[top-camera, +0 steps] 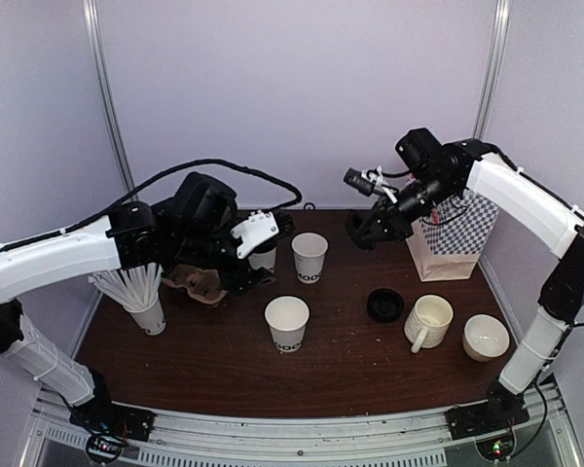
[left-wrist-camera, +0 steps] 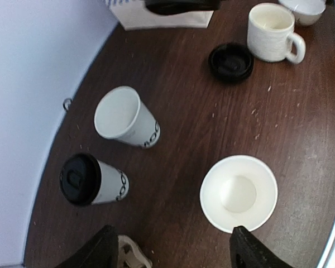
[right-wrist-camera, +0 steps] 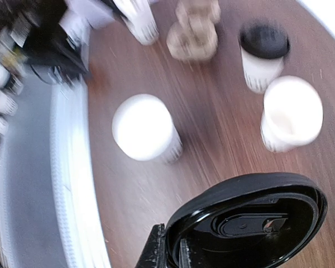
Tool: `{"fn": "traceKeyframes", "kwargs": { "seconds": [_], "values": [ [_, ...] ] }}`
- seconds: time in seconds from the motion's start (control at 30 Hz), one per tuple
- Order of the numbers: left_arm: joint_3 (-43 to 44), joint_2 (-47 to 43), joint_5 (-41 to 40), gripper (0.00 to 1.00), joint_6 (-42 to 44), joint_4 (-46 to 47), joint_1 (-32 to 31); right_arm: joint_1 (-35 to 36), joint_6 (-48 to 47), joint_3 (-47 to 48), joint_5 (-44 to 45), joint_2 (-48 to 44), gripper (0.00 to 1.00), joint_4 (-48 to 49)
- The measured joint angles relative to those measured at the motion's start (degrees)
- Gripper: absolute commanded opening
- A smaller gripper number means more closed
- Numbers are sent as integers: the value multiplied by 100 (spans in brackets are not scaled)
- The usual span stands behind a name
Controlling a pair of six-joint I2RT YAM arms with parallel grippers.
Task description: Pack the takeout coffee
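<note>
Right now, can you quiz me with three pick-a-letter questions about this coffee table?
1. Where is the loose black lid? A beside the cream mug; B inside the paper bag; C on the straw cup.
2. How many MOO cups stand without lids? A one; B two; C four.
3. What are the right fingers doing? A gripping a mug; B spread wide, empty; C shut on a black lid.
1 A: it lies right next to the mug.
2 B: two are open; only the lidded cup is covered.
3 C: the lid is pinched at its rim.
</note>
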Motion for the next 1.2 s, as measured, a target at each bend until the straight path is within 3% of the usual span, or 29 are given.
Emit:
{"fn": "traceKeyframes", "kwargs": {
  "seconds": [0.13,0.27,0.43,0.53,0.83,1.2],
  "values": [
    [-1360,-994,632,89,306,2109,0,-160,614,415,-1665,-295,7,424],
    [-2173,-1266,968,95,433,4009,-7,-146,1768,262,-2896,-468,7,1469],
    [-2481,-1043,1060,96,479,5803,-83,-144,3475,-225,-3799,-485,8,3126],
    [-2465,-804,1102,96,533,6498,-109,-142,4015,-361,-4037,-483,8,3628],
    [-1814,55,1233,96,603,7023,-85,-72,4656,-420,-4380,-483,8,4299],
    [-1530,291,1486,91,369,7300,151,-11,4872,-608,-4503,-483,9,4555]
  ]
}}
